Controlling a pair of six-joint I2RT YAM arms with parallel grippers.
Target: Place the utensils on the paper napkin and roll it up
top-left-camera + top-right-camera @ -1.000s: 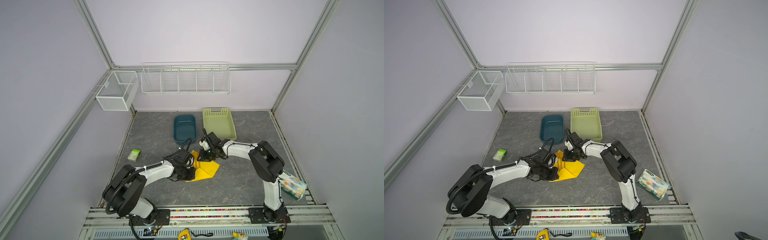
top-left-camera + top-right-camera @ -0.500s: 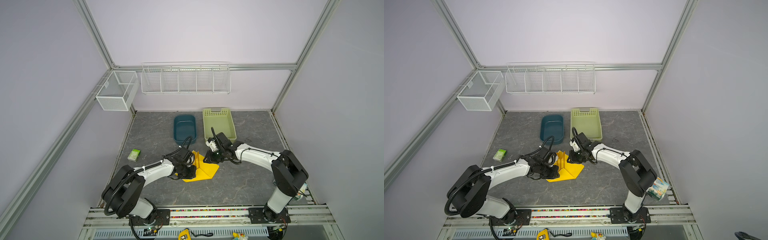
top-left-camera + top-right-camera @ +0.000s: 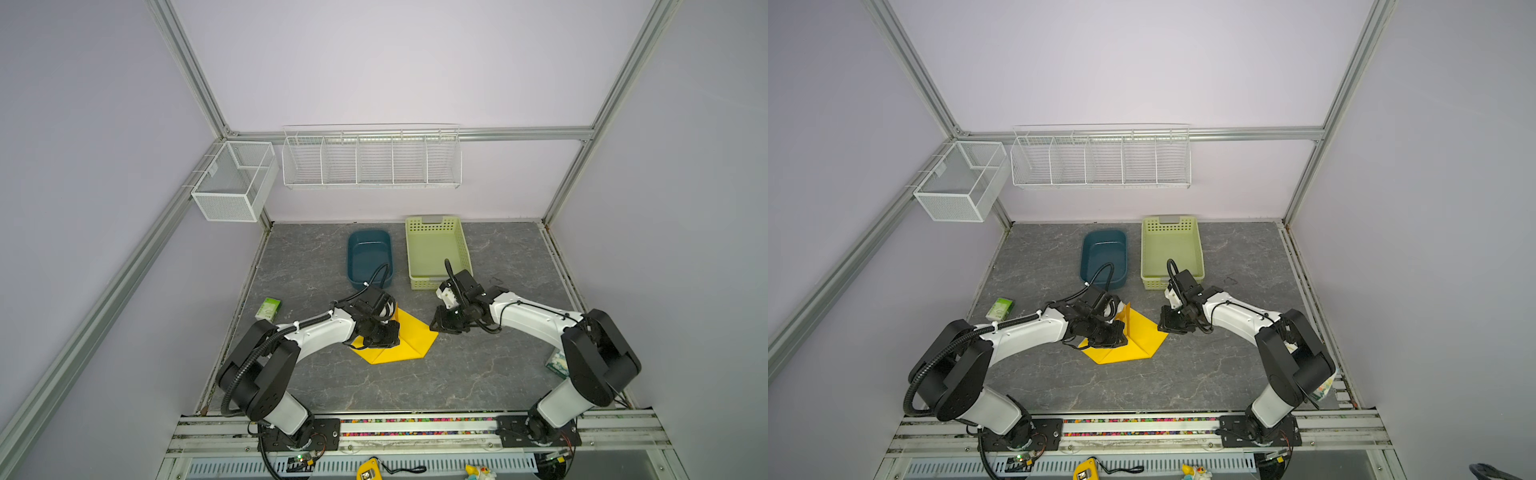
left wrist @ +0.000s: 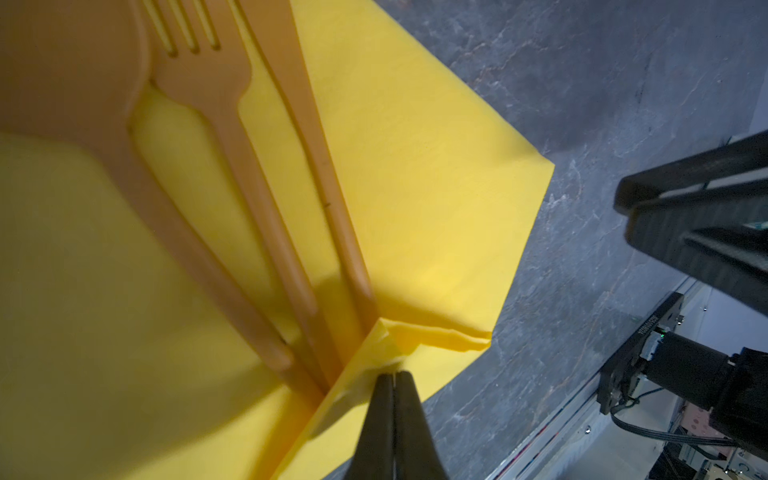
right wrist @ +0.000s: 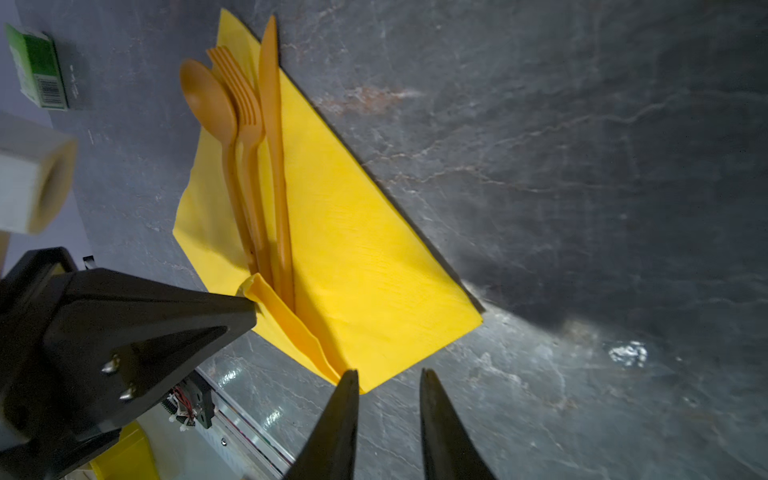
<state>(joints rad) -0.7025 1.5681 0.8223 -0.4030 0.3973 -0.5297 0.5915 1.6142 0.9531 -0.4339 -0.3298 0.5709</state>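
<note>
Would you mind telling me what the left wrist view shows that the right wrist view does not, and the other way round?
Only the left wrist view shows the left gripper end-on, its two fingertips pressed together on a raised fold of the paper napkin. Only the right wrist view shows the right gripper with its jaws apart beside the napkin's edge, the green-white packet and the whole bowl of the spoon. Both show the three utensils lying side by side on the napkin, over the grey table.

I'm working in a robotics lab cell — aluminium frame (image 3: pixel 189 70), plain lilac walls (image 3: pixel 395 62), arm bases (image 3: pixel 536 428) bolted to a slotted rail (image 3: pixel 415 428), loose wiring (image 3: pixel 399 471).
</note>
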